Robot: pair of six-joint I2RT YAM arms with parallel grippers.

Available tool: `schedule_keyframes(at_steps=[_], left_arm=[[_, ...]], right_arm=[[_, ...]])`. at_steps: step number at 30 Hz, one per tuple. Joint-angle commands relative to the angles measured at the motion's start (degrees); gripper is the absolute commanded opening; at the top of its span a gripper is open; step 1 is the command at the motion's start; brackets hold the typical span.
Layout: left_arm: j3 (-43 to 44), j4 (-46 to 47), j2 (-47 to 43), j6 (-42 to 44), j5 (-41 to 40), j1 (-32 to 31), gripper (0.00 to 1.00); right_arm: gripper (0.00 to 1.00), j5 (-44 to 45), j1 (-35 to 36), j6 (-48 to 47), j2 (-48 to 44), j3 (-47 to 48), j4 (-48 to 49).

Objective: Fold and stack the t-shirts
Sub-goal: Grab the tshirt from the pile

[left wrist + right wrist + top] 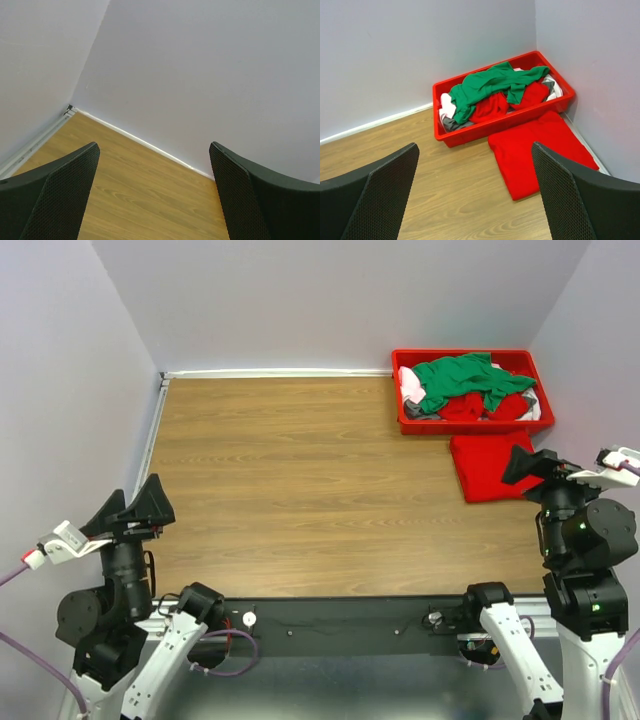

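Both arms sit at the near edge of the surface (pixel 300 470), 1 at each near corner.

Left fingers (pixel 130 510): spread wide, nothing between them. The left wrist view shows only bare wood and the back wall (pixel 200 75) in the gap.

Right fingers (pixel 525 465): also spread wide and holding nothing. They hang above the near right part of the surface, pointing toward the far right corner.

Count of containers: 1 red bin (pixel 400 425), in the far right corner against the back wall.

Count of garments outside the bin: 1 red t-shirt (pixel 540 150), lying flat and folded on the wood just in front of the bin's near wall, close to the right wall. I cannot tell whether it touches the bin.

Count inside the bin: 1 green t-shirt (pixel 490 82) draped loosely on top of the heap; red cloth (pixel 490 106) in 2 visible bunches under it, and I cannot tell whether these are 1 or 2 garments; 1 white/pink garment (pixel 448 104) at the left end; 1 grey garment (pixel 451 124) low at the near left corner.

Neither pair of fingers touches any cloth.
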Motion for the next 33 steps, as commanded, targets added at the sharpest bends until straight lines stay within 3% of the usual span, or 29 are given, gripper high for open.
schedule_keyframes(at_steps=[1, 10, 17, 24, 33], left_arm=[[-1.8, 2.5, 1.9, -0.1, -0.5, -0.1, 0.98], [-10.7, 10.0, 5.2, 0.2, 3.0, 0.0, 0.98], [-14.8, 12.6, 8.5, 1.9, 4.3, -0.1, 0.99], [-15.2, 13.6, 9.4, 2.8, 5.7, 0.0, 0.98], [-15.4, 14.4, 9.8, 4.0, 5.6, 0.1, 0.98]], right_arm=[[1.00, 1.0, 0.5, -1.2, 0.0, -1.0, 1.9], [1.00, -1.3, 0.5, 4.3, 12.3, -1.7, 5.5], [1.00, -5.4, 0.5, 10.0, 31.3, 1.5, 13.1], [0.99, -5.4, -1.8, 12.1, 60.8, 15.7, 15.4], [0.73, -6.8, -8.8, 19.2, 85.8, 36.2, 18.4]])
